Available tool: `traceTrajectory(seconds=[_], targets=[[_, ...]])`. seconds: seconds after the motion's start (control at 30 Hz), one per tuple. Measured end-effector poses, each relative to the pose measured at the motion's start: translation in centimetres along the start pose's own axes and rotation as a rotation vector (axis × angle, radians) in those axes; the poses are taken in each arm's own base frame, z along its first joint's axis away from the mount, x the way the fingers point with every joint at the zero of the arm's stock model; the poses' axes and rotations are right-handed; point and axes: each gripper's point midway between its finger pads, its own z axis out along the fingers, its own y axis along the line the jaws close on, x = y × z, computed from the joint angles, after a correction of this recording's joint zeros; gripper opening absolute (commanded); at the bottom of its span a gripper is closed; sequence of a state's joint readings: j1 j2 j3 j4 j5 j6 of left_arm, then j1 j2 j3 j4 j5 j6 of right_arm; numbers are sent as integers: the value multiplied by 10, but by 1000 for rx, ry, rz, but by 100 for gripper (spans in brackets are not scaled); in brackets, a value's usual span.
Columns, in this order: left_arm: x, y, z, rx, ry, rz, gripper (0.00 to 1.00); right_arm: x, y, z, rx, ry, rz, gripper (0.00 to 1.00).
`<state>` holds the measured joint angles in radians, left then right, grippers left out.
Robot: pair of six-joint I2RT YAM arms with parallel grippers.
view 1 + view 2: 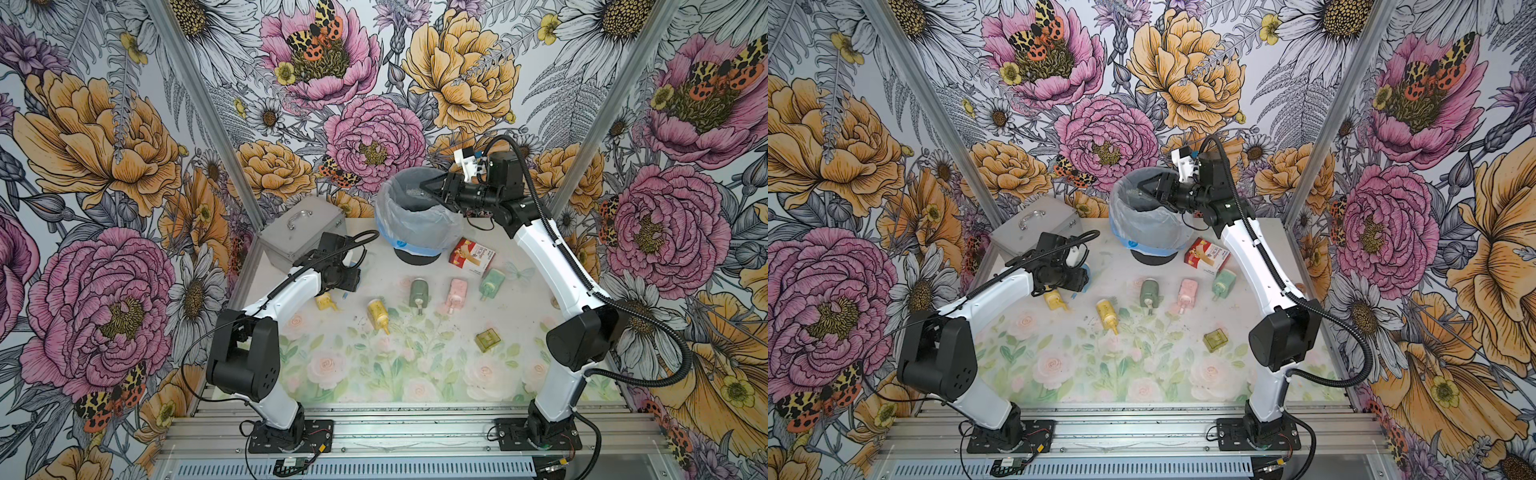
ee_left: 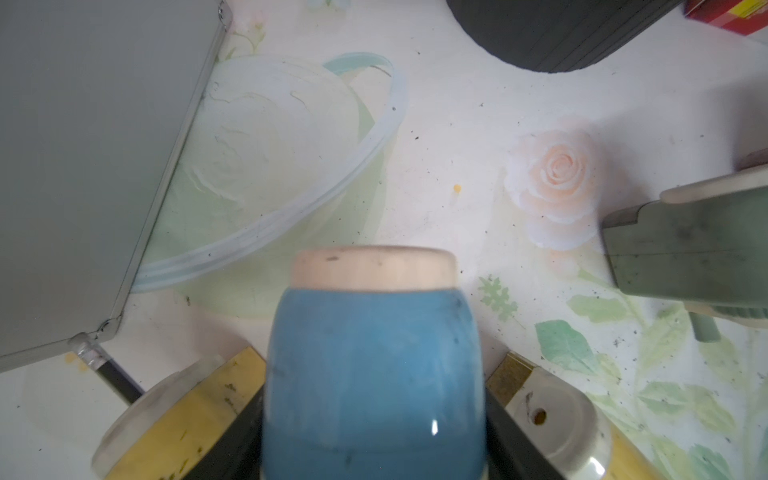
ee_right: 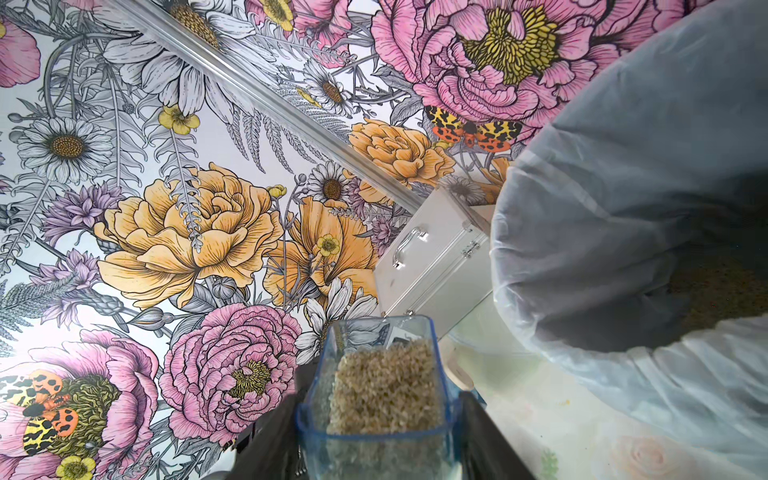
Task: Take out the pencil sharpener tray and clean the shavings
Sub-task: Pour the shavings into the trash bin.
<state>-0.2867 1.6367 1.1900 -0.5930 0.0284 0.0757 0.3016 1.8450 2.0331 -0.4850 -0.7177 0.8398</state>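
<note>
Tray (image 3: 382, 415) of shavings (image 3: 386, 386) sits pinched in our right end effector (image 1: 430, 190), forearm reaching level to the bin (image 1: 415, 224), upper centre; our left end effector (image 2: 374, 424), elbow bent, grips the blue sharpener (image 2: 374, 353) centre-left.

Nothing legible: the red-and-white box (image 1: 471, 255) (image 1: 1206, 255), right of centre in both top views, bears print too small.

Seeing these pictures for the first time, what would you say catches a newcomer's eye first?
The loud floral walls come first, then the right gripper holding a clear tray heaped with shavings at the lined bin at the back. Nearer, the left gripper clamps a blue sharpener near the metal case, beside a row of pastel sharpeners.
</note>
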Motion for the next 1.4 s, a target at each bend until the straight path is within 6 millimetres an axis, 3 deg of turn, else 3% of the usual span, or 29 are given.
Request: traceTrajectory(seconds=[0.43,0.97,1.4], targets=[[22,9,32,-89,63,-33,2,-10,-12,15,3,-11,161,24],[25,9,41,-145,43,-43,9,-31,-39,39,-12,-42,417,24],[25,11,41,-154,40,-49,13,-54,-28,36,-80,-120,656,24]])
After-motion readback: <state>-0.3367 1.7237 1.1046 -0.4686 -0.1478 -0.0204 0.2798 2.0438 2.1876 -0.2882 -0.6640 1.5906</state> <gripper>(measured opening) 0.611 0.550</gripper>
